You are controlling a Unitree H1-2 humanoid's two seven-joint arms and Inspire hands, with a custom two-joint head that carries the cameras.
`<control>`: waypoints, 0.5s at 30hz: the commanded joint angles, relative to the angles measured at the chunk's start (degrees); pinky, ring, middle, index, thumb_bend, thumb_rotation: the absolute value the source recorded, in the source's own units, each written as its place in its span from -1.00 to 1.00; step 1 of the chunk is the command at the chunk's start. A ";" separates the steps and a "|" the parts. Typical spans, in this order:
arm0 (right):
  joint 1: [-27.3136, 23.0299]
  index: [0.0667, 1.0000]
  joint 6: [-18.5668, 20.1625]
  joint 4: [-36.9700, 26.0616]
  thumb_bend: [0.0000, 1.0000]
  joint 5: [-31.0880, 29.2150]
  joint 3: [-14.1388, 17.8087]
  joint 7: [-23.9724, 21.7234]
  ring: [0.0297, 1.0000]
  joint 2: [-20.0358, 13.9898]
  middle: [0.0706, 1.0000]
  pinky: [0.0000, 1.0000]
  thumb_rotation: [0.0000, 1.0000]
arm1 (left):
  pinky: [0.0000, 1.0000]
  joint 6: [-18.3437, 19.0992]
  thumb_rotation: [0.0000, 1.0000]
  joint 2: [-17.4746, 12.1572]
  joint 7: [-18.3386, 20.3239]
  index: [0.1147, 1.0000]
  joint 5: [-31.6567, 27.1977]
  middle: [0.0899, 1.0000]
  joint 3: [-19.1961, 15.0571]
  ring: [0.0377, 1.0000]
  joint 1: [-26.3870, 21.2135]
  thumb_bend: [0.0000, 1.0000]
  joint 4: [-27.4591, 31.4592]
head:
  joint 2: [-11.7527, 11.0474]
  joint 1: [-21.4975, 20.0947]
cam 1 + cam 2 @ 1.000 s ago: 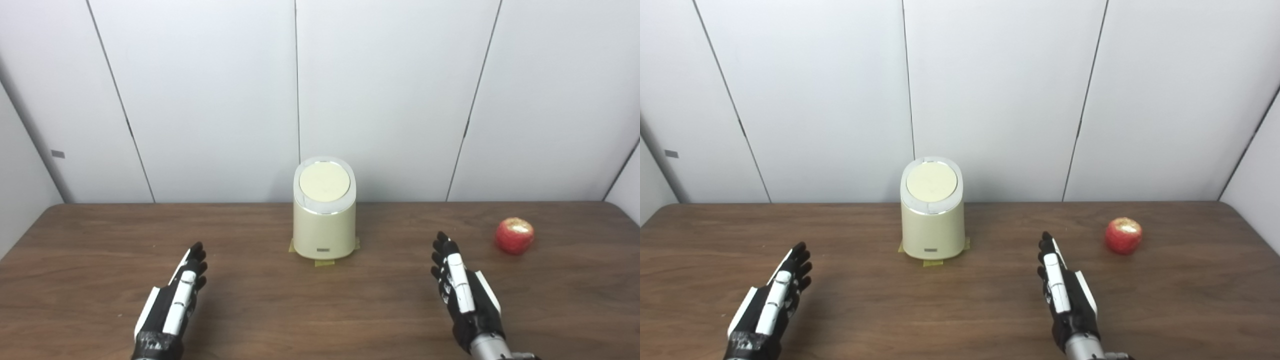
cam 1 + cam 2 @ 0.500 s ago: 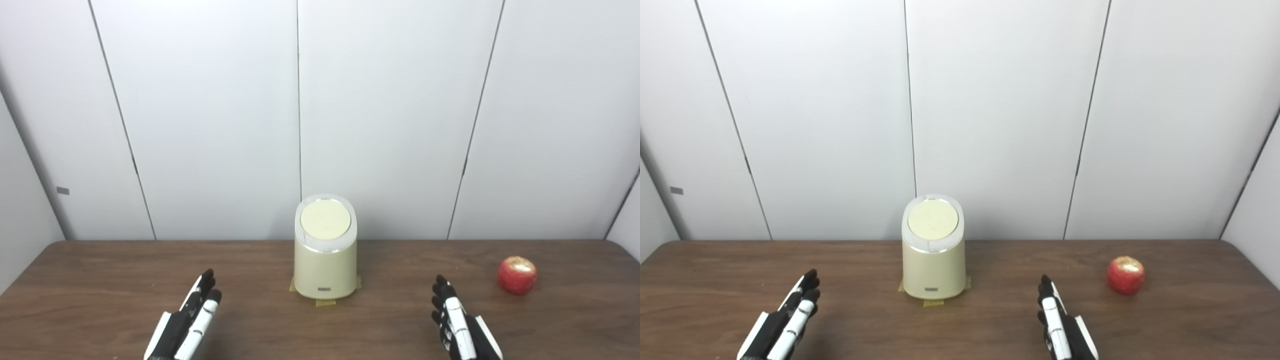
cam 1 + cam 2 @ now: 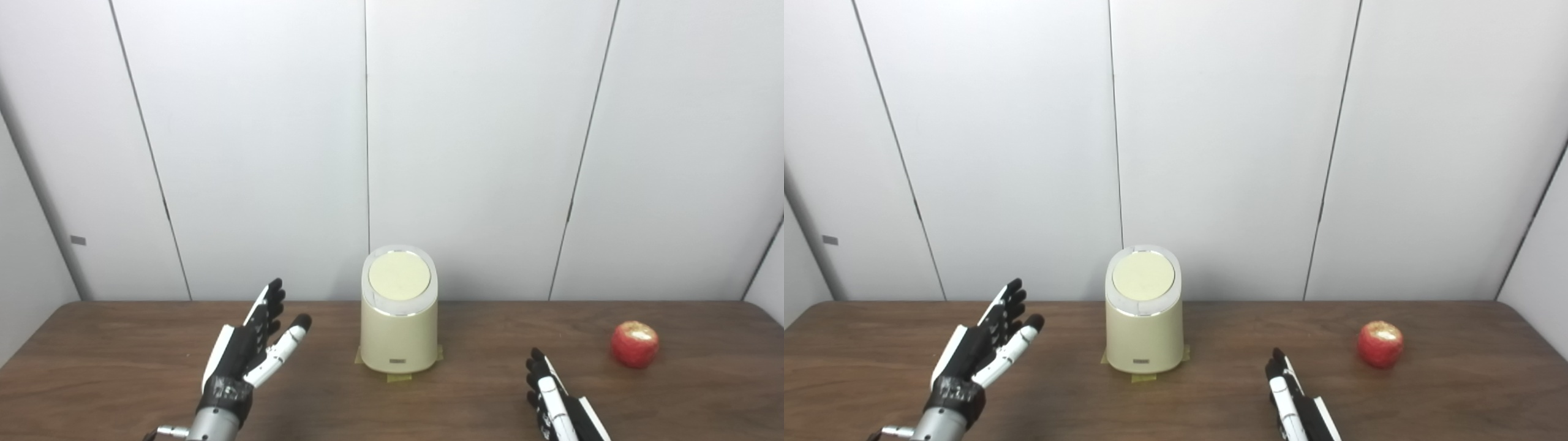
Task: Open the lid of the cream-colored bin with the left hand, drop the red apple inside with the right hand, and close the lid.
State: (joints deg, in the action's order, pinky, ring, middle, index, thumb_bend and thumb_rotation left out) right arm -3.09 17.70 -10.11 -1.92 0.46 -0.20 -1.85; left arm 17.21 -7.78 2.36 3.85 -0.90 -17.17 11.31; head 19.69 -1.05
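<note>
Two robot hands reach over a brown wooden table (image 3: pixel 122 380), neither holding anything. The left hand (image 3: pixel 248 352) is raised at about eight o'clock from the cream-colored bin (image 3: pixel 399 331), fingers and thumb spread apart, well short of it. The right hand (image 3: pixel 560 407), at about four o'clock from the bin, lies low with fingers stretched out straight; the bottom edge cuts off its palm, but its white thumb can be seen alongside the fingers. The bin stands upright at the table's middle, its round lid (image 3: pixel 399 276) shut and tilted toward the viewer, with yellow tape (image 3: pixel 398 376) at its base. The red apple (image 3: pixel 634 344) sits at three o'clock from the bin, well apart. The lid looks like light, smooth plastic, probably best lifted at its front rim; any hinge or catch is not visible. The apple seems firm, round and apt to roll, so a wrap around its middle suits it.
</note>
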 commanded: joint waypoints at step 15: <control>-2.20 1.00 -2.35 -0.74 0.23 -0.08 -0.33 -0.50 1.00 -0.02 0.95 0.98 0.95 | 0.92 6.56 -0.66 -2.36 0.66 1.00 9.33 1.00 5.89 0.98 -21.17 0.73 -11.04 | -0.18 0.49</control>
State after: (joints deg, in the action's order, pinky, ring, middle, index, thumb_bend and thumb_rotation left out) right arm -3.32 17.60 -9.92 -1.99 0.32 -0.27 -2.06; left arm 23.90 -9.81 2.89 11.85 4.48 -34.63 0.11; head 19.51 -0.53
